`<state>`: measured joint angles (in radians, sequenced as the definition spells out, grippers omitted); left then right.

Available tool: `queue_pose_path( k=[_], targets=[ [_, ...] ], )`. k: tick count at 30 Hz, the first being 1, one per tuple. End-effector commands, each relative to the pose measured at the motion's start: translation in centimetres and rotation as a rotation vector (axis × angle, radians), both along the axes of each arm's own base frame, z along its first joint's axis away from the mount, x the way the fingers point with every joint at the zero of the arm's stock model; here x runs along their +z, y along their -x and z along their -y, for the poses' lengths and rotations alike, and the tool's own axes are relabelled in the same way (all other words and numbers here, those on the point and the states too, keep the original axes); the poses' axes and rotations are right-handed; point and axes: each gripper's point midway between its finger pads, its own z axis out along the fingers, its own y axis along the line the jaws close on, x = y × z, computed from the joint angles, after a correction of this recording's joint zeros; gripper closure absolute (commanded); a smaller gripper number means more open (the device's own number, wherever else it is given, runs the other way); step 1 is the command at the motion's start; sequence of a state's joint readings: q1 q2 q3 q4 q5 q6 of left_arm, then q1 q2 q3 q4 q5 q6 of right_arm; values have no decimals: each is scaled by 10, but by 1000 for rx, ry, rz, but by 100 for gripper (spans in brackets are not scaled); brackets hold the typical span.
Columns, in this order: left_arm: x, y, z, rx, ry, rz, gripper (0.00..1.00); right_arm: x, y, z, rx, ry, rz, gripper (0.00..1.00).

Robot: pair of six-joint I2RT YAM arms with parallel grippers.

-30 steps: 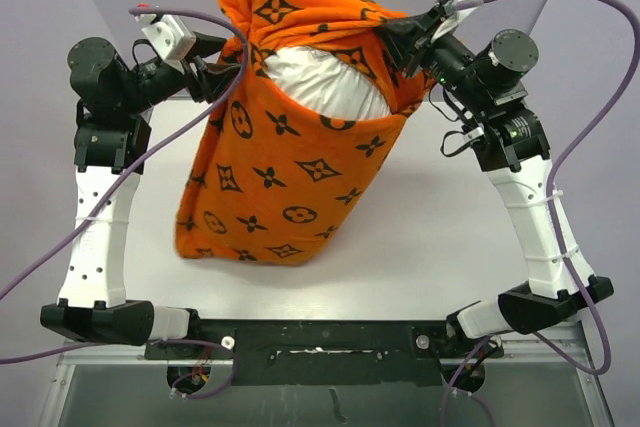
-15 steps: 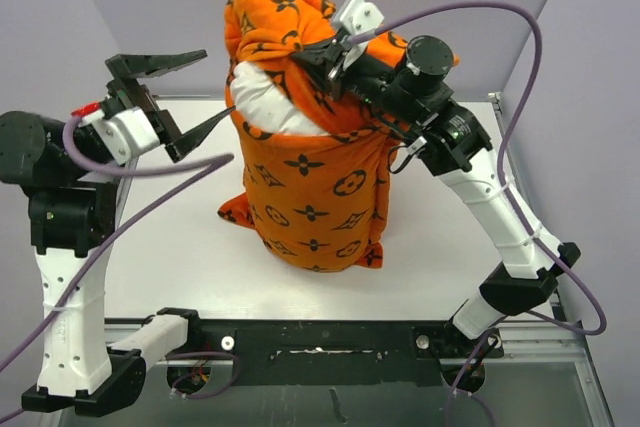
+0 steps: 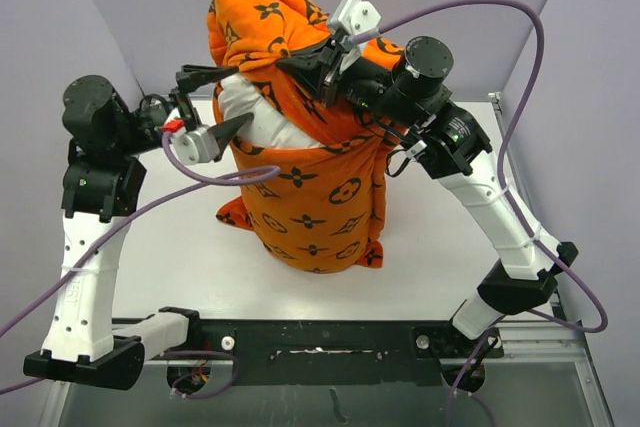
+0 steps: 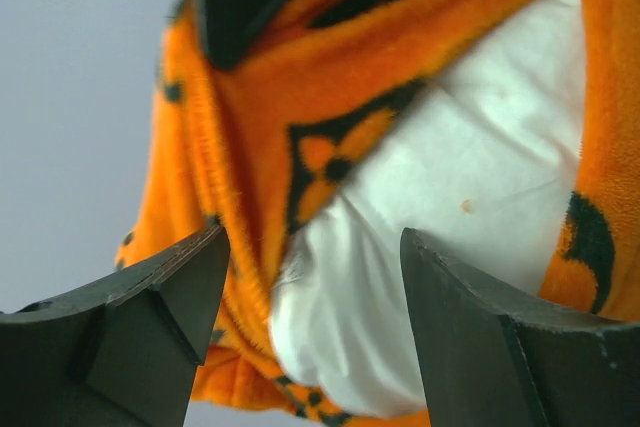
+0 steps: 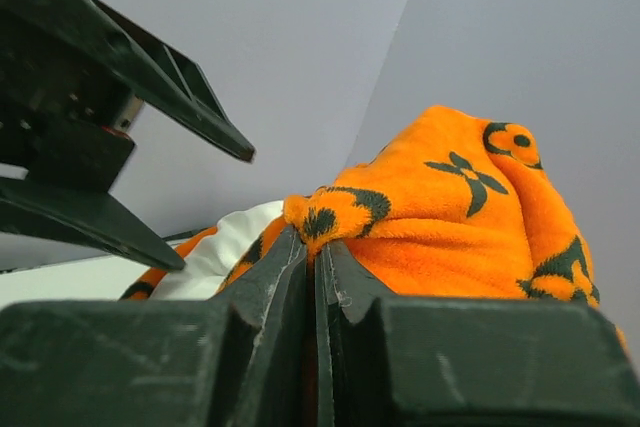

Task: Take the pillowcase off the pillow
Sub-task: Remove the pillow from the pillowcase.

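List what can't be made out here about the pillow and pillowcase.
- Top view: most of the pillow is hidden inside the pillowcase.
- Top view: tips of the right end effector are buried in orange folds.
- Left wrist view: the pillowcase is blurred up close and cut off by the frame.

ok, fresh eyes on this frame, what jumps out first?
First, the bright orange pillowcase with black motifs. It stands tall in the middle of the table, bunched at the top where the right gripper is shut on a fold. Next, the white pillow bulges from the opening on its left side, with the left gripper open right at it.
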<state>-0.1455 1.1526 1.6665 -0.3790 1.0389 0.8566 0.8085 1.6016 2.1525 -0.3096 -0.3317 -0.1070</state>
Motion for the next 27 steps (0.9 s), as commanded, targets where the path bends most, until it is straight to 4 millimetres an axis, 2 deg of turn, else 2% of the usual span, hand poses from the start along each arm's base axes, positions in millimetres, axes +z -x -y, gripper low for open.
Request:
queue_pose_path(
  k=[1,8,16,21,27],
  targets=[
    [11,6,9,15,-26,234,32,71,50,6,118,-173,144,100],
    [25,12,28,29,47,439,34,72,65,-4,153,-175,144,100],
    [32,25,31,16,90,545,36,69,73,-10,177,-168,136,100],
    [49,29,30,70,170,718,40,67,79,-13,188,-162,132,100],
    [60,33,26,140,226,925,42,64,80,-13,186,-159,129,100]
  ],
)
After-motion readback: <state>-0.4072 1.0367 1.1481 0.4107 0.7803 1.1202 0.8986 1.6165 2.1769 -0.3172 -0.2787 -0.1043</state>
